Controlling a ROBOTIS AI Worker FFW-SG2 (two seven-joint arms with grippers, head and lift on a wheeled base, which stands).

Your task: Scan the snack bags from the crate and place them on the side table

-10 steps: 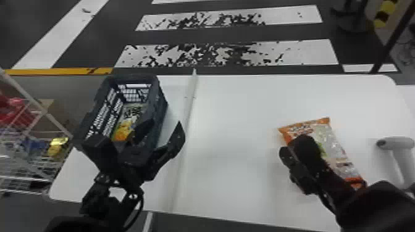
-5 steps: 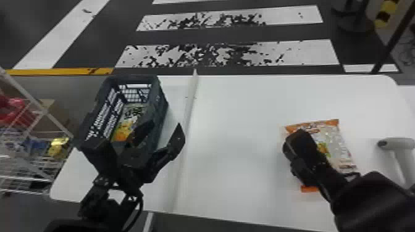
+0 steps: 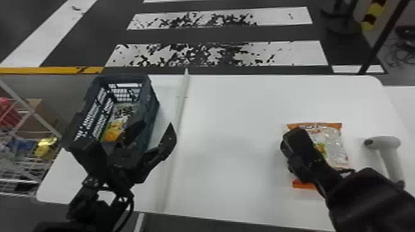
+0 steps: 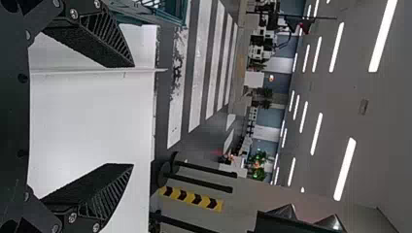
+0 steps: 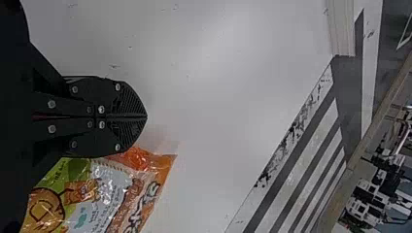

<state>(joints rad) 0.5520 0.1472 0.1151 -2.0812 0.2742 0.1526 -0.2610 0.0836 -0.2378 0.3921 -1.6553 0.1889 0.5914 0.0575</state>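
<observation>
Left of the scanner, the snack bag has turned straighter beside the closed right gripper, likely easing scanning, while the left gripper gapes wide.

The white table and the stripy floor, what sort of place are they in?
Probably an indoor robot test hall: it has long ceiling lights, crosswalk-like stripes on the floor, and a table with a scanner.

The jointed black left arm rises from the lower left of the head view, its black left gripper's flat ribbed fingers spread. From lower right, the black right arm slants up-left, its black right gripper's flat fingers together.
</observation>
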